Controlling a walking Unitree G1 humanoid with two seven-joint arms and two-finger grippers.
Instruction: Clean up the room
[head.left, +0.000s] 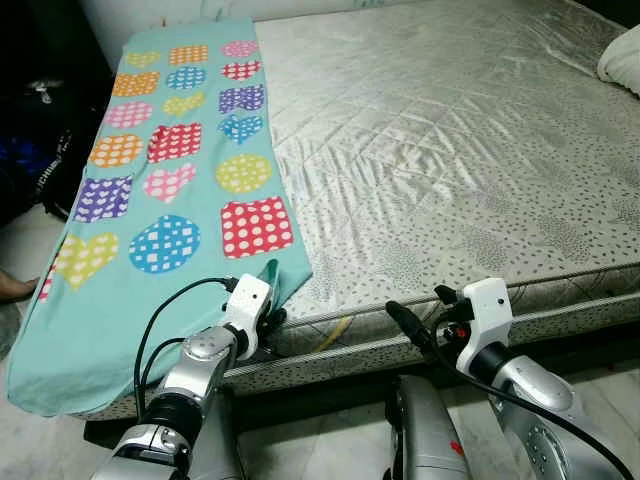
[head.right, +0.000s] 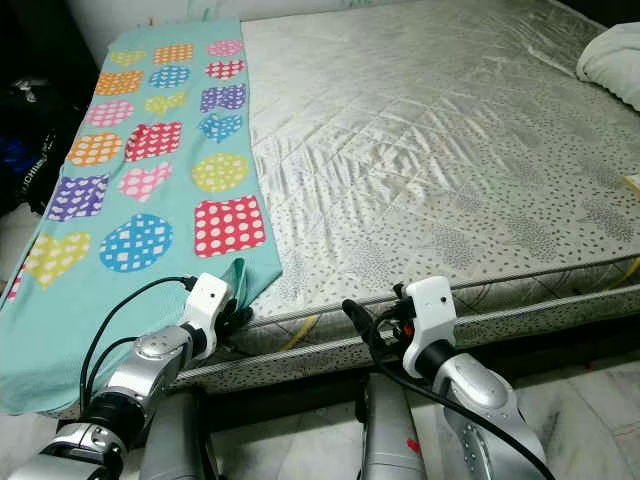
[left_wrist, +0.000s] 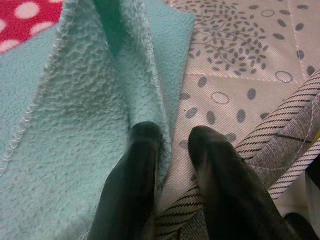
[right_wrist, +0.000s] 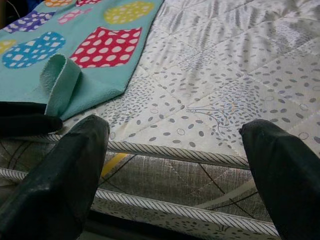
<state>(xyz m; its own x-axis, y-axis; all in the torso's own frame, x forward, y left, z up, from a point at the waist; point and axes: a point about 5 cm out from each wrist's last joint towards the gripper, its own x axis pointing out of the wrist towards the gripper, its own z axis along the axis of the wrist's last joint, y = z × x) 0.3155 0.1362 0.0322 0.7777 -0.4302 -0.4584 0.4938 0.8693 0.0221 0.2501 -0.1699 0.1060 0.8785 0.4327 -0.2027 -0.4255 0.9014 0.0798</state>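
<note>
Blanket (head.left: 170, 200), teal with dotted hearts, lies along the mattress's (head.left: 450, 170) left edge. Left gripper (left_wrist: 167, 145) is at its raised near corner, narrow fingers slightly open; it has no grip yet, so don't pull. Right gripper (right_wrist: 175, 145) waits nearby, fingers wide.

Both head cameras look forward and down from above the bed's (head.left: 450, 150) near edge, covering the same area. The left wrist camera sits very close to the blanket's (left_wrist: 75, 150) corner, looking along its fingers (left_wrist: 130, 185). The right wrist camera views the bed's edge from low, sharing that blanket corner.
</note>
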